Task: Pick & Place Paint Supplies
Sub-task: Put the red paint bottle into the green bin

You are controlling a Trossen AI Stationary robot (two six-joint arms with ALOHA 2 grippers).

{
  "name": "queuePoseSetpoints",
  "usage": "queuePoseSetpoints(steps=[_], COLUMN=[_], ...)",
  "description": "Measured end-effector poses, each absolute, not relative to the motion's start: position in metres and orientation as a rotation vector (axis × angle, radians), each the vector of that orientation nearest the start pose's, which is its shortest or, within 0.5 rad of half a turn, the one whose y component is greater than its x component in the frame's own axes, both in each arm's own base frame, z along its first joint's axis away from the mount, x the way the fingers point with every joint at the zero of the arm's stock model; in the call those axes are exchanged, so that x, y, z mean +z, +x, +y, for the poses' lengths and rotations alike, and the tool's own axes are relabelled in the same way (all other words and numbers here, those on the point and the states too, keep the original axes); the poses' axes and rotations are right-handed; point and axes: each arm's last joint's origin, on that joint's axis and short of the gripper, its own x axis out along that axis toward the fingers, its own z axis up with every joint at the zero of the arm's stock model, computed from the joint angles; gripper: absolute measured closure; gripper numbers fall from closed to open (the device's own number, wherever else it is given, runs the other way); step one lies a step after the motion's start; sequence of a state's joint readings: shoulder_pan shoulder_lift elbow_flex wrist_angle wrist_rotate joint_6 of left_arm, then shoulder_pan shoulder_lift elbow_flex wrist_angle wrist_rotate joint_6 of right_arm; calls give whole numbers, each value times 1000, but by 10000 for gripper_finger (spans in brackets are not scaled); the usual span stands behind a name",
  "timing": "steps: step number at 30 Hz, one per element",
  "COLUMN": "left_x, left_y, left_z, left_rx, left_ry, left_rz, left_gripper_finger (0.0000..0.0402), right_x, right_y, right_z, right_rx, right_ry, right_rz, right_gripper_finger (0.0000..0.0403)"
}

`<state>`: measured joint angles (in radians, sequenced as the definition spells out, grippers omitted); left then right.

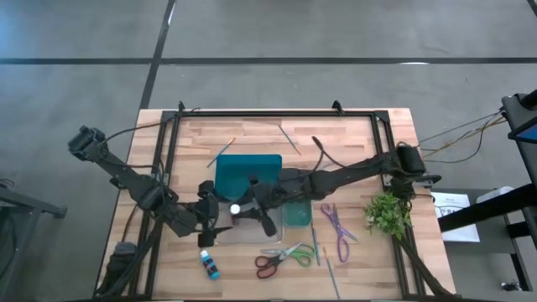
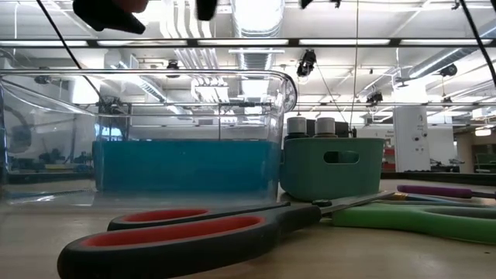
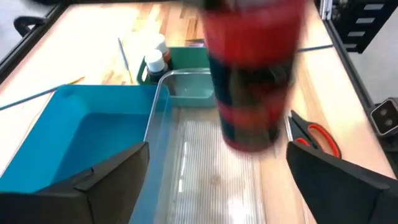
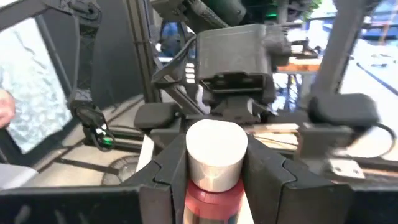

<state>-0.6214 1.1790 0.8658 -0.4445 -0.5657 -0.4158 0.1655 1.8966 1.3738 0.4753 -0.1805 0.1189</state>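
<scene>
A red paint bottle (image 4: 214, 198) with a white cap (image 1: 236, 209) hangs above the clear container (image 3: 211, 168), and my right gripper (image 4: 214, 180) is shut on it. My left gripper (image 3: 217, 149) faces it from the table's left, open wide, one finger on each side of the bottle (image 3: 255, 81) without touching it. A blue paint bottle (image 1: 209, 264) lies on the table near the front. Red-green scissors (image 1: 285, 257) and purple scissors (image 1: 338, 231) lie flat to the right of it. Two white-capped bottles (image 3: 155, 57) stand in the small green bin (image 1: 298, 214). My right gripper pinches the red bottle between its two fingers at the top of its body (image 4: 214, 190), just under the white cap. The fingers come in level from the table's right. The bottle stands upright, cap up, lifted clear above the clear container.
A teal container (image 1: 247, 176) sits beside the clear one toward the far side. Thin brushes lie at the far side (image 1: 220, 151) (image 1: 289, 138) and near the scissors (image 1: 317, 243). A green plant sprig (image 1: 388, 211) lies at the right. Bare wood shows at the front left.
</scene>
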Motion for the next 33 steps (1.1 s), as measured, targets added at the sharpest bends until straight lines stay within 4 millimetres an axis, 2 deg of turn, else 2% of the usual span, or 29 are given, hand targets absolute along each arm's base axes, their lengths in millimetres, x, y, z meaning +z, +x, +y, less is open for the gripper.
queuePoseSetpoints(steps=[5,10,17,22,28,33], left_x=[266,270,292,317,343,352], left_y=[202,199,192,189,188,189], left_z=[-125,-120,-110,-104,-100,-99], left_rx=[82,104,180,251,354,417], left_ry=[25,75,141,187,265,306], left_rz=[626,605,499,412,342,306], left_gripper_finger=[47,50,51,51,51,51], right_x=[277,268,256,238,210,194], right_y=[398,347,287,267,259,254], right_z=[84,94,108,123,131,133], right_rx=[252,78,-106,-183,-247,-283], right_ry=[107,135,171,143,166,181], right_rz=[107,118,94,130,180,150], right_gripper_finger=[293,293,293,293,293,293])
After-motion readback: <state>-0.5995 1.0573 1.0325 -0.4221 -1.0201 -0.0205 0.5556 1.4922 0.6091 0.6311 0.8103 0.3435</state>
